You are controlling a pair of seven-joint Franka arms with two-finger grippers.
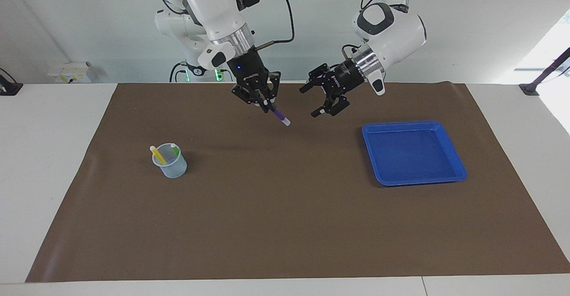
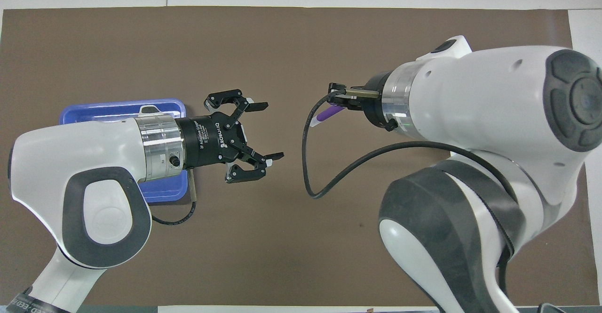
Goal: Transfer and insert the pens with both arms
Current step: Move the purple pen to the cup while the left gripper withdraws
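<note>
Even, bright overhead light falls on the brown mat (image 1: 285,225). Soft shadows lie just beside the blue tray (image 1: 414,152); daylight glares toward the left arm's end. Both views are sharp.

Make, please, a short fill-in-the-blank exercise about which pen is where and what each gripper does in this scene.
1. The right gripper is shut on the ______ pen, up over the brown mat.
2. The left gripper is ______ and holds nothing.
3. The yellow pen and the green pen stand in the ______.
4. The blue tray holds ______ pens.

Missing words: purple; open; cup; no
</note>
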